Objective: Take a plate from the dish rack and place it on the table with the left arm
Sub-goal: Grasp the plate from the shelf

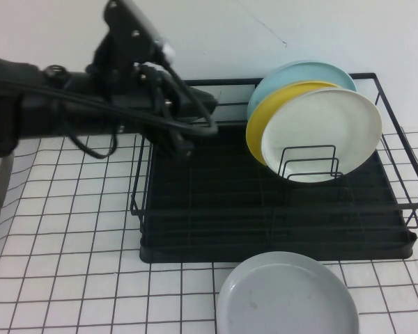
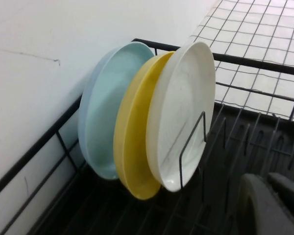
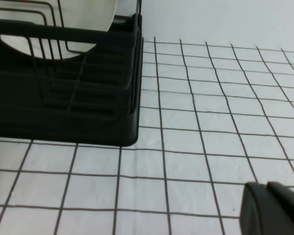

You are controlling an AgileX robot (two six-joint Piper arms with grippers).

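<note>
Nothing lifted yet: the plate (image 1: 322, 132) stands in the dish rack (image 1: 265, 202), left end effector (image 1: 195, 115) over its left side, grip shut and empty, right end effector (image 3: 274, 208) parked.

A plain white wall (image 1: 265, 35) is standing behind the scene, carrying a thin dark crack (image 2: 24, 53) and catching soft, even light.

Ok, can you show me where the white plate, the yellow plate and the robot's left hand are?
The plate (image 2: 179, 107): left wrist view, middle of its off-white face.
Yellow plate (image 2: 132, 132): left wrist view, its inner face.
Left gripper (image 1: 195, 104): high view, black tip over the dish rack (image 1: 265, 209).
Right gripper (image 3: 274, 208): right wrist view, dark finger above the table (image 3: 196, 147).
</note>
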